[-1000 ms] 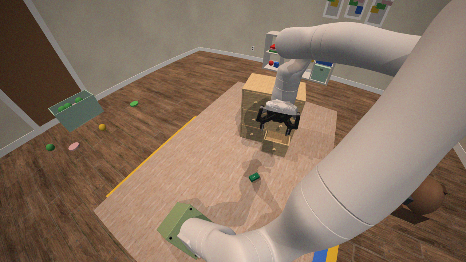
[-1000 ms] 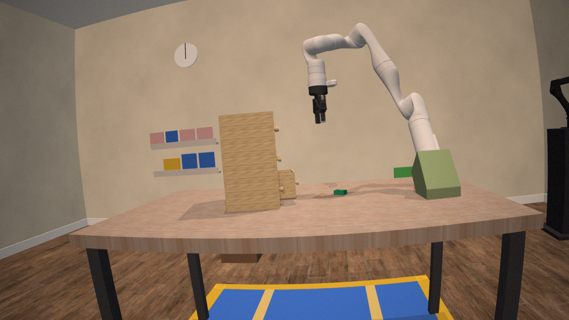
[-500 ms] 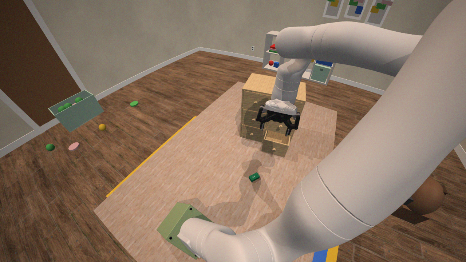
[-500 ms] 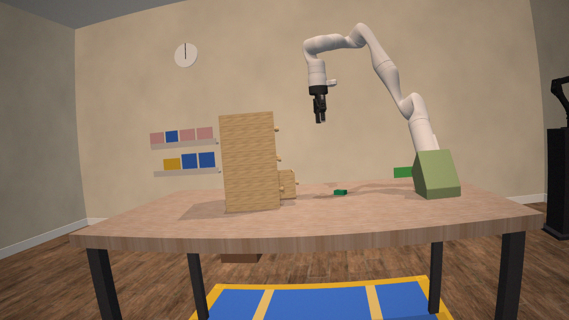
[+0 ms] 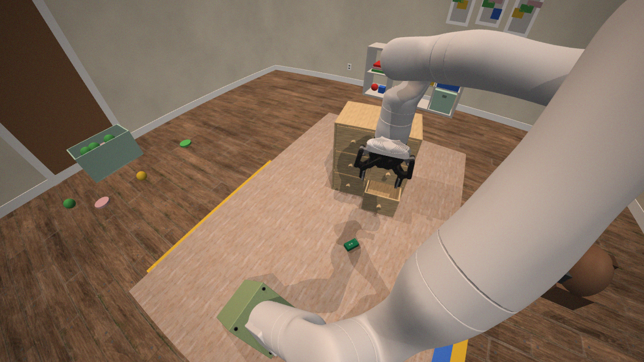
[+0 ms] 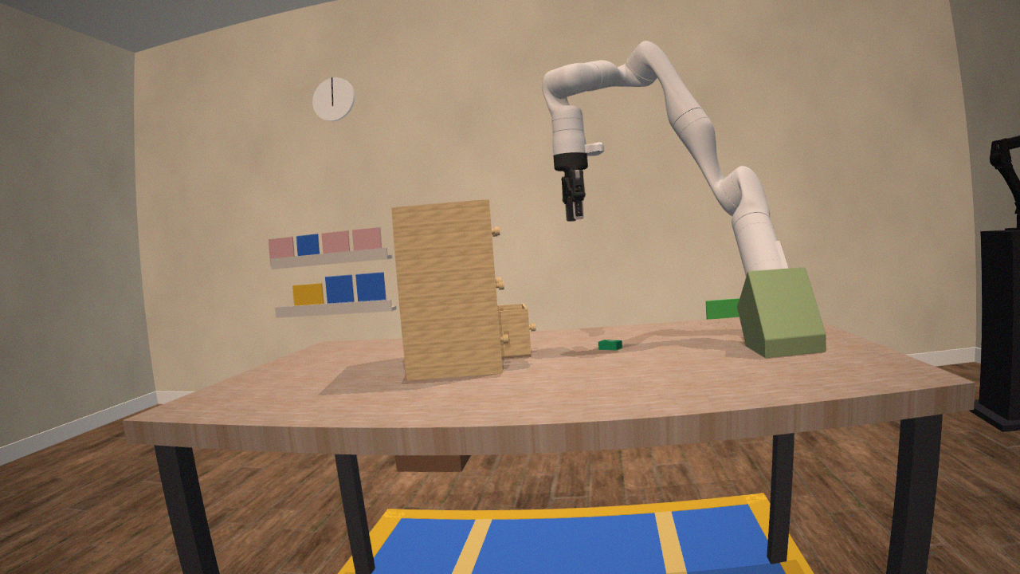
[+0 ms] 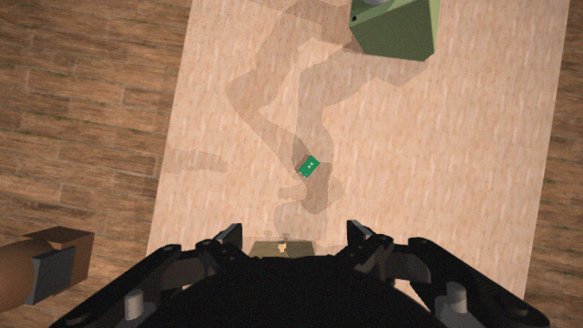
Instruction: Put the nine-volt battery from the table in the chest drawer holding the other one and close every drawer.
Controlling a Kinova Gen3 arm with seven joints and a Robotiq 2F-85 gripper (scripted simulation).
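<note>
Wrist view: my black two-finger gripper (image 5: 379, 181) (image 6: 574, 216) (image 7: 294, 233) is wide open and holds nothing, high up. The small green box-shaped battery (image 5: 351, 245) (image 6: 610, 344) (image 7: 309, 166) lies below, toward the green slanted base (image 5: 245, 299) (image 6: 784, 307) (image 7: 396, 36). Its long side slants across my finger line, so I think I must turn. It sits on the pinkish wooden table (image 5: 252, 234) (image 6: 641, 399) (image 7: 433, 182), past the open pale wooden drawer (image 5: 387, 209) (image 6: 515, 342) (image 7: 301, 248). Brown plank floor (image 5: 225, 112) (image 6: 570, 474) (image 7: 91, 91) lies around.

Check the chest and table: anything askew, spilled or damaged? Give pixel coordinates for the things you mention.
Nothing looks damaged or spilled. One lower drawer (image 5: 380, 206) (image 6: 516, 332) (image 7: 296, 248) juts from the upright chest (image 5: 355, 114) (image 6: 449, 285); the battery (image 5: 351, 244) (image 6: 610, 344) (image 7: 309, 166) lies on the table, angled to it. Both fit an unfinished job.
</note>
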